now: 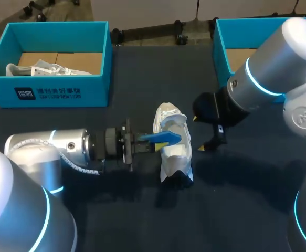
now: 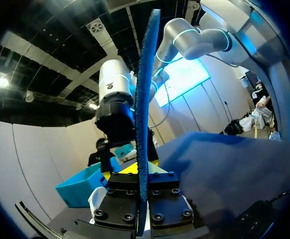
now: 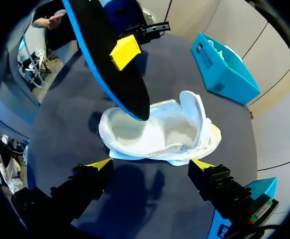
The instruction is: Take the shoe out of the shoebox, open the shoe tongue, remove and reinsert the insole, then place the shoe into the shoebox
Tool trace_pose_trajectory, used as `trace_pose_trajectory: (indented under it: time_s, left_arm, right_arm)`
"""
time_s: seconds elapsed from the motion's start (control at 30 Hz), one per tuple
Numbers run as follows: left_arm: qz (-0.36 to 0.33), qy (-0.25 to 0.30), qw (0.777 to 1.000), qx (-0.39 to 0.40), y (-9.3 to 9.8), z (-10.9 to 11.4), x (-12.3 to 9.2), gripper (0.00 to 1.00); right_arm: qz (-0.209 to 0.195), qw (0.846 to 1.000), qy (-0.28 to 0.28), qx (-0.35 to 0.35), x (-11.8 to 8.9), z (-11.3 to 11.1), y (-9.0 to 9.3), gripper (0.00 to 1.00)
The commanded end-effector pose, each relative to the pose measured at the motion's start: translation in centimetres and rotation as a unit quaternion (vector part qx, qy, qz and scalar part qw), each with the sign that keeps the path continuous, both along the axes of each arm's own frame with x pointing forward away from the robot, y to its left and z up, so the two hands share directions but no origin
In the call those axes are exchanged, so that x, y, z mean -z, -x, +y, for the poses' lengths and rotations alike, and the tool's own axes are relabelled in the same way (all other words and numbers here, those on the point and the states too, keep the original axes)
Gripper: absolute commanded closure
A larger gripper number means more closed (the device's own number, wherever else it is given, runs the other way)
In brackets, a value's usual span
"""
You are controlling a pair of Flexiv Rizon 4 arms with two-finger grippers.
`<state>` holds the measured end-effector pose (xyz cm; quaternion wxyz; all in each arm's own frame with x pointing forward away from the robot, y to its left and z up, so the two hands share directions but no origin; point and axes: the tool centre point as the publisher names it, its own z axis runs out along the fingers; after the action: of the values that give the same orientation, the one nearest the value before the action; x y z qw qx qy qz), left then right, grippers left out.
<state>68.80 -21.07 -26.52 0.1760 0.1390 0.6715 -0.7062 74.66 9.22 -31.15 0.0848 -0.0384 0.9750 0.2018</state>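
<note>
Holding: my left pincer [image 1: 162, 144] is clenched on the blue insole [image 1: 160, 137], which stands on edge.
Insole axis: crosswise, coming from the table's left edge, with its free tip over the shoe [image 1: 173, 152].
Shoe axis: near edge to far edge, at mid-table.
Right pincer [image 3: 150, 164]: released, just beside the shoe, touching nothing.
Next move: I judge the insole must turn lengthwise to slide in.
Shoebox [image 1: 48, 89]: far left corner.

Left arm lies low and level, left gripper [image 1: 164, 143] clamped on a blue insole [image 1: 154, 138]. Right arm angles down from the right, right gripper [image 3: 150, 164] spread wide.
</note>
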Motion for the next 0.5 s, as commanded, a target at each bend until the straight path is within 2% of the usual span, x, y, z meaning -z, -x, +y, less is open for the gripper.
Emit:
trace_pose_trajectory:
  time_s: [0.03, 0.27, 0.5]
  left_arm:
    - [0.001, 0.003, 1.000, -0.003, -0.1, -1.0, -0.2, 1.00]
    - [0.007, 0.011, 1.000, -0.001, 0.3, -1.8, -1.1, 1.00]
    - [0.012, 0.008, 1.000, 0.004, 0.2, -2.5, -0.3, 1.00]
  right_arm:
    - [0.001, 1.000, -0.003, 0.001, 0.2, -0.4, -0.1, 0.00]
    - [-0.001, 1.000, -0.004, 0.006, 0.0, -1.0, 0.0, 0.00]
    - [0.002, 1.000, -0.004, 0.004, 0.3, -1.2, -0.1, 0.00]
